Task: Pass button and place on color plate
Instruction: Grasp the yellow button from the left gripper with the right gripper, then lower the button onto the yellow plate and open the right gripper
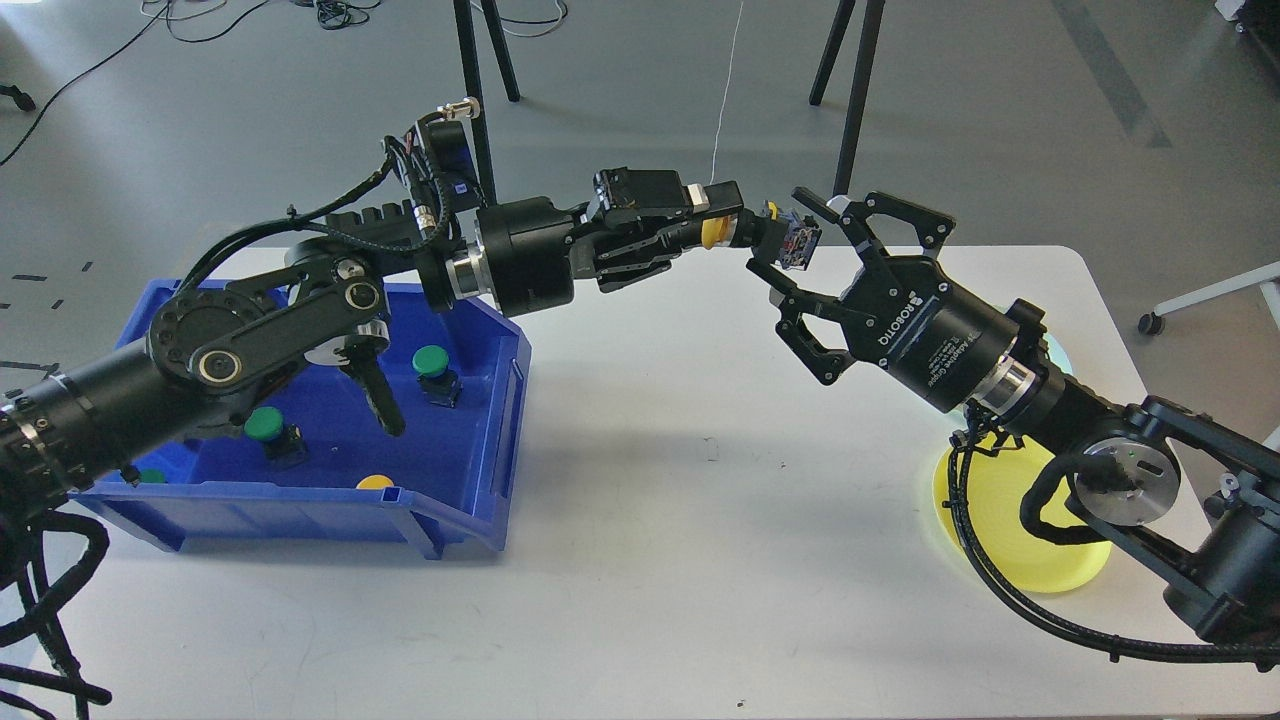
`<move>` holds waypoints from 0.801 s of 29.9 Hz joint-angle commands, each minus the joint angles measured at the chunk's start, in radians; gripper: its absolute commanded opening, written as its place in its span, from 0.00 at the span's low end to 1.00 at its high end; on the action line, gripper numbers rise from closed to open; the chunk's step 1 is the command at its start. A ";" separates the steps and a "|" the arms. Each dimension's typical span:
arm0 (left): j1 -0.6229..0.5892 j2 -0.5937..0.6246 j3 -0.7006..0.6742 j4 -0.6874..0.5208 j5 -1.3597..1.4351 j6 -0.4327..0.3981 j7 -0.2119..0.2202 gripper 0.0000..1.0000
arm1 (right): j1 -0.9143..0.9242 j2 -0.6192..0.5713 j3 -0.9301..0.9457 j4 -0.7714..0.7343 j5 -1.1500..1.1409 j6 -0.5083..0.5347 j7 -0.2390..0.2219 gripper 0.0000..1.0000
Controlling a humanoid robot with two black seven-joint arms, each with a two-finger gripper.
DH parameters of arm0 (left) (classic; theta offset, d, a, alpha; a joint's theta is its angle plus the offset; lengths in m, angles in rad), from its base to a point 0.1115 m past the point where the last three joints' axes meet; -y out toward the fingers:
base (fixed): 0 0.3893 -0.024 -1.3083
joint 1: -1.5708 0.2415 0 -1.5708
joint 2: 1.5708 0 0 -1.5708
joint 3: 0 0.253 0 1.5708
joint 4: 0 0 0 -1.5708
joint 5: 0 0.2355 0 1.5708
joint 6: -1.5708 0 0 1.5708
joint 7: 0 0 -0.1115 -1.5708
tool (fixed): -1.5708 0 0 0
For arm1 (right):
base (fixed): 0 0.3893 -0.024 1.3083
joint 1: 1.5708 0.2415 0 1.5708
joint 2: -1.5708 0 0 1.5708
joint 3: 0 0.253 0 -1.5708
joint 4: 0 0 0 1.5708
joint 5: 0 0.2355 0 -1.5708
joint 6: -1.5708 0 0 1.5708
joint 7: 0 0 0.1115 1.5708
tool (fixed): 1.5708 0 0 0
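My left gripper (722, 226) is shut on a yellow button (712, 231), held sideways above the table's far middle, with the button's dark contact block (793, 243) pointing right. My right gripper (792, 240) is open, and its two fingers stand above and below that contact block without closing on it. A yellow plate (1000, 525) lies at the right, partly behind my right arm. A pale green plate (1058, 357) is almost hidden behind the same arm.
A blue bin (455, 500) stands at the left with green buttons (430, 360) (264, 424) and a yellow button (375, 482) inside. Black tripod legs (850, 110) stand on the floor beyond the table's far edge.
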 commanded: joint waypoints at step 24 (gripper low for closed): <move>0.000 -0.003 -0.003 0.000 -0.012 0.000 0.000 0.64 | -0.226 -0.085 0.167 0.049 0.004 -0.088 -0.002 0.01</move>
